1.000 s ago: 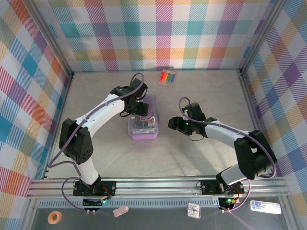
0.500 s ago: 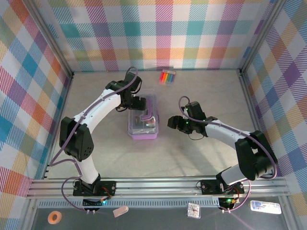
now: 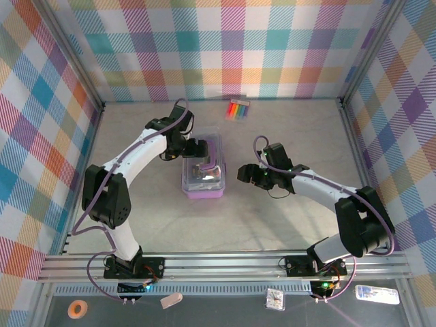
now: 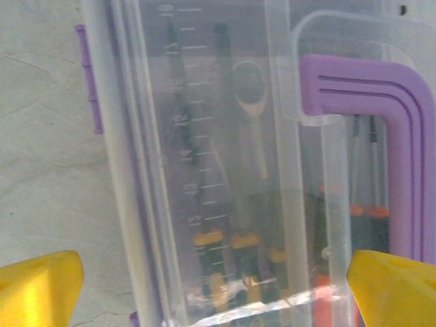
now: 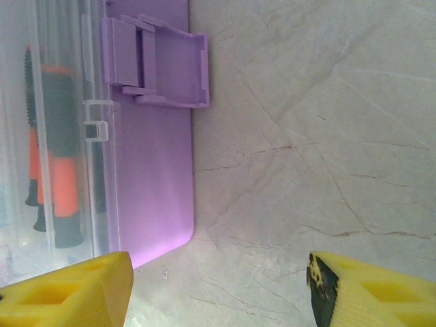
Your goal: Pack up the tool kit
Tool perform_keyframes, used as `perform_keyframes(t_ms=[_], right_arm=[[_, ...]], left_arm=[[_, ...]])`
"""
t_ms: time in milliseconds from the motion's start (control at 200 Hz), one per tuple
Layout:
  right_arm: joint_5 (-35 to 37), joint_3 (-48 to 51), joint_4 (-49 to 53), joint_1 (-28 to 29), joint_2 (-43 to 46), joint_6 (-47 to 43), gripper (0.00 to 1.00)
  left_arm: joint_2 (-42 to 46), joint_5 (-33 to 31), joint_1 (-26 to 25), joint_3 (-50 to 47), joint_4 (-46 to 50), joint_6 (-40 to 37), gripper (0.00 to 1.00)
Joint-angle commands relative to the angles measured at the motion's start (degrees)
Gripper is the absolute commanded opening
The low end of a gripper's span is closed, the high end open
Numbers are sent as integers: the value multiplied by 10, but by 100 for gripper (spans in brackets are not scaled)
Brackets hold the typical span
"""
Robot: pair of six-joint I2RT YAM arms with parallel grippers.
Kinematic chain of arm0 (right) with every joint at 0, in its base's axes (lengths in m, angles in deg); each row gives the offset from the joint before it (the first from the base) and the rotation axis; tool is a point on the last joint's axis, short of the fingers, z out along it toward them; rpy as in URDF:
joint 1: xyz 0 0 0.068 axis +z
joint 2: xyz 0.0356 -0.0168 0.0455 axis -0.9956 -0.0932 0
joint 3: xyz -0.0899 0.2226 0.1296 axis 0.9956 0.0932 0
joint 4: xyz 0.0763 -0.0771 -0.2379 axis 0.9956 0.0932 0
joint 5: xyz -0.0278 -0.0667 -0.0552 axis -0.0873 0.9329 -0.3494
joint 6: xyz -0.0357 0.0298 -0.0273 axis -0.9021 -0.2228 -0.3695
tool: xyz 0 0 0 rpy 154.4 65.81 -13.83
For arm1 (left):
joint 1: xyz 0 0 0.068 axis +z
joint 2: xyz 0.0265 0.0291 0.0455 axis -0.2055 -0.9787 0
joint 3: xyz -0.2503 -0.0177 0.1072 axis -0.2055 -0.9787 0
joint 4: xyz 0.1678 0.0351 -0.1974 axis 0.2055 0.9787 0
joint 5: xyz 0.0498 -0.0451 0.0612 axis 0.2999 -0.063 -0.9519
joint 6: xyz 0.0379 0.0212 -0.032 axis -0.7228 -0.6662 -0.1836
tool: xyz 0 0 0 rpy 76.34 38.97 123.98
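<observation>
The left gripper (image 3: 196, 147) is over the small purple-based plastic tool kit with a clear lid (image 3: 203, 178), its jaws spread wide and empty. The case lies between both arms, lid lowered. The right gripper (image 3: 246, 175), partly open and holding nothing, waits beside the purple side latch (image 5: 157, 63), probably to snap it shut.

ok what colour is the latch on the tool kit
Purple; the latch shows best in the right wrist view.

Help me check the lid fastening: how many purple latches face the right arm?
1: a purple plastic latch on the clear-lidded purple case, upper left in the right wrist view. More may be hidden elsewhere.
</observation>
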Motion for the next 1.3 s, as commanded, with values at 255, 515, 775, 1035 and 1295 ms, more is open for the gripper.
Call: perform_keyframes(t_ms=[255,515,775,1035,1295], right_arm=[[-23,-15,-7,2,-16,-8,69],[-29,-21,-18,1,-28,-11,69],[-151,-31,-175,-13,-110,35,73],[-260,-74,-358,-42,-226,143,77],[-291,-106,-469,-56,-305,231,80]], left_arm=[[-16,54,-4,0,16,-2,100],[-29,-40,-2,-52,31,16,83],[11,1,17,-146,-21,17,68],[79,55,48,-243,-86,48,65],[111,79,75,-288,-103,56,64]])
